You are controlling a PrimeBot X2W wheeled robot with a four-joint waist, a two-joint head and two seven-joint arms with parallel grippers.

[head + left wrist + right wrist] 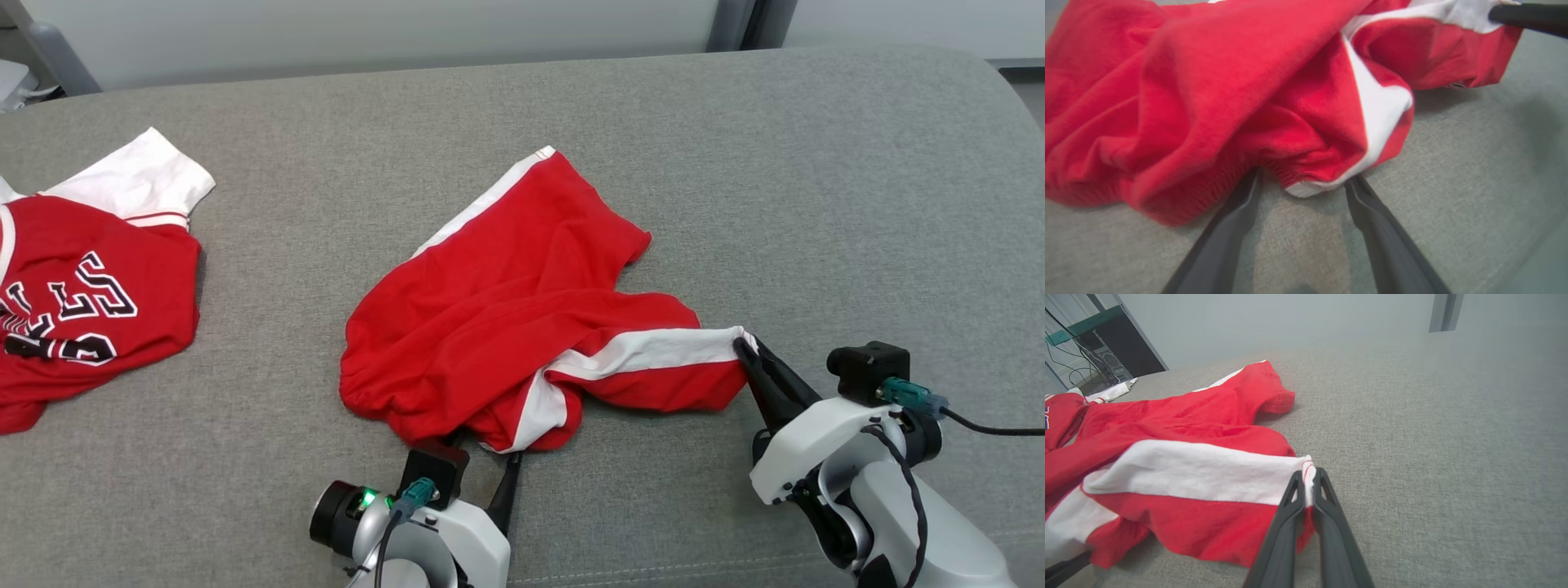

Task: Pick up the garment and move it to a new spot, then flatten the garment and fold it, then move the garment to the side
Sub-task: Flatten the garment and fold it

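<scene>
The garment is a pair of red shorts with white side stripes, lying crumpled in the middle of the grey cloth surface. My right gripper is shut on the hem corner of one leg at the white stripe, seen close up as the right gripper pinching the fabric. My left gripper stands open at the near edge of the shorts. In the left wrist view the left gripper has its fingers on either side of the bunched waistband, tips at the cloth's edge.
A red jersey with white sleeves and dark lettering lies at the far left of the grey surface. Beyond the surface's far left edge, the right wrist view shows dark equipment with cables.
</scene>
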